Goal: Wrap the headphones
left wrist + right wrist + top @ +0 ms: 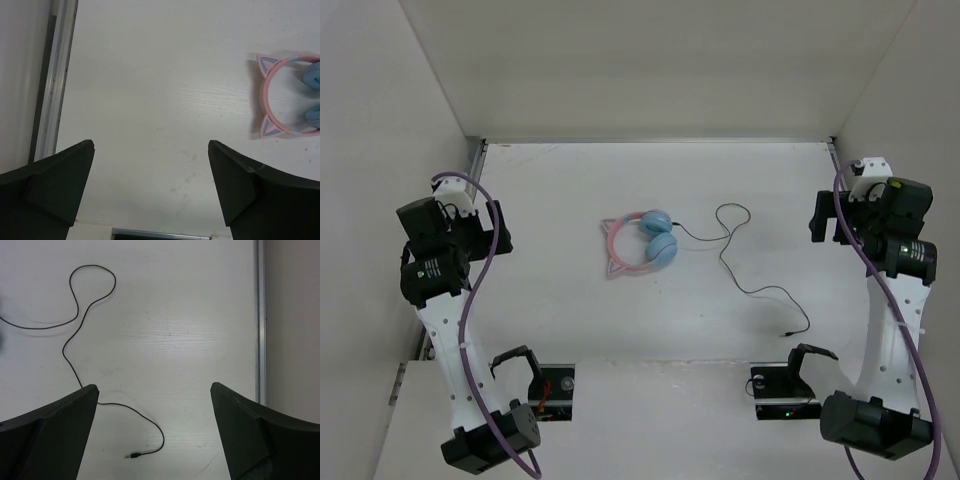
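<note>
1. Over the white tabletop (570,300), seen from above, the headphones (642,241) lie flat near the middle. The pink headband is to the left and the two blue ear cups (660,236) sit side by side to the right. The thin black cable (721,256) loops away to the right, then wanders nearer and ends at its plug (788,335), close to the right arm's base. The left arm (445,330) and the right arm (898,320) stand at the two sides, well apart from the headphones.
2. Down at the left wrist, the left jaws stand as wide open as they go and hold nothing, with bare tabletop between them. The headband (265,95) and its two cat ears (267,64) show far off to the right. A metal rail (55,75) runs along the left edge.
3. Down at the right wrist, the right jaws are also wide open and empty. The cable loops at the far left, passes behind the left tip, then curls between the tips to the plug.
</note>
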### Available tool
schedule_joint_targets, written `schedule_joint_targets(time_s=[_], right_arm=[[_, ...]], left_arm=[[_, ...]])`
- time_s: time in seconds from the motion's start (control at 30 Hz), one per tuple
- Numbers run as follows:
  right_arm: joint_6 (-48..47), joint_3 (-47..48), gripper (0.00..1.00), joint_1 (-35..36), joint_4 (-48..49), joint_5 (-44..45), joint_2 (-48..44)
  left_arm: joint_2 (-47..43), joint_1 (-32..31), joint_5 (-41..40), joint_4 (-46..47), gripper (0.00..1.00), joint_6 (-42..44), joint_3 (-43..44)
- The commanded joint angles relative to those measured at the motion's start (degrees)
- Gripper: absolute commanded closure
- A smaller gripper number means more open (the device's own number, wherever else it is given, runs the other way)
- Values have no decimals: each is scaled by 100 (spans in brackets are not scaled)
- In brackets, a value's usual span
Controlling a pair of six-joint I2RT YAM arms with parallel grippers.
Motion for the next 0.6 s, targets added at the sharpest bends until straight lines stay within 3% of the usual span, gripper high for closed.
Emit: schedule_joint_targets(time_s=[0.0,0.17,0.37,0.57], right_arm=[[290,-87,0,35,683,57,-378],[457,-490,0,80,1498,-22,-580],[808,-1325,0,53,2642,303,-519],[1284,-1694,0,447,3169,-170,-360]], left_arm=[[-102,-59,-9,155,0,-99,-86],[-102,-278,-26,277,0,-47,-261],[-75,-1112,192,733,0,-292,-1034],[56,-1965,255,1542,0,-898,-1746]])
